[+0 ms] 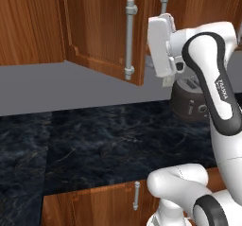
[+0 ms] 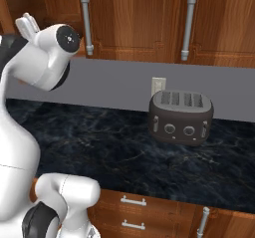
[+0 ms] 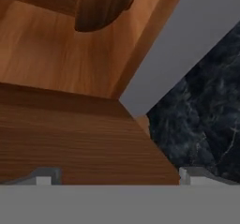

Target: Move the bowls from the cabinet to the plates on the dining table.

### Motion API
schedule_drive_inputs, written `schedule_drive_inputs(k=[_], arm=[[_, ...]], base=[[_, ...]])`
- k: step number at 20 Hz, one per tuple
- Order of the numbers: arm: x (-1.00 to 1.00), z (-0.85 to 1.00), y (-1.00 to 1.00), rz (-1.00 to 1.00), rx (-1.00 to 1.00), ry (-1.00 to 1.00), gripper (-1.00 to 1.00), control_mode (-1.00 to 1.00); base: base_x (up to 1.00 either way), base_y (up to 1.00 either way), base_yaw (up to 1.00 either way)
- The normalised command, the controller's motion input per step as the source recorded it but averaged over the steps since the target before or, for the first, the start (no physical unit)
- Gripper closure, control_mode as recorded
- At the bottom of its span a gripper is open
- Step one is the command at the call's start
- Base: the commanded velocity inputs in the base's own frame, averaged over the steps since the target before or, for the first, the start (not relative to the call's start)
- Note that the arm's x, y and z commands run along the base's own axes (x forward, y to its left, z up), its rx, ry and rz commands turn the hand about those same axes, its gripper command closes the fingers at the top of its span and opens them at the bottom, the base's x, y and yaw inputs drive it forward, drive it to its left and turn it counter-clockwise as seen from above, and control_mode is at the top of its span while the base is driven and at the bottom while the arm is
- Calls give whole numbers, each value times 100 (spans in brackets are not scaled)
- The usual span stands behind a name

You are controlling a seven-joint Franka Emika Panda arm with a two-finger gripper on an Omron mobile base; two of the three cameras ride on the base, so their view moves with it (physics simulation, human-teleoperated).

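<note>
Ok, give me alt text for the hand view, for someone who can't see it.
The open gripper faces reddish-brown wooden cabinet panels, with a glossy dark-brown wooden bowl partly visible at the top. A grey wall and black, pale-veined marble countertop lie to the right.

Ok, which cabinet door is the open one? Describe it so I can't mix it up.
Start at the black marble counter and look up to the row of reddish-brown wall cabinets. The open door hangs above the counter's middle, left of the dark toaster, beside the gripper. It alone swings out toward the room, its silver bar handle on the free edge.
</note>
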Motion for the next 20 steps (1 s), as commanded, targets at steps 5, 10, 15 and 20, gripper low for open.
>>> schedule_drive_inputs(k=[5, 10, 15, 20], arm=[[0, 0, 29, 18, 10, 1, -100, -100], [-2, 0, 31, 20, 9, 3, -100, -100], [-9, 0, 35, 19, 4, 1, -100, -100], [-13, 0, 45, 15, 0, 0, -100, -100]], base=[[0, 0, 0], [0, 0, 0], [0, 0, 0], [0, 0, 0]])
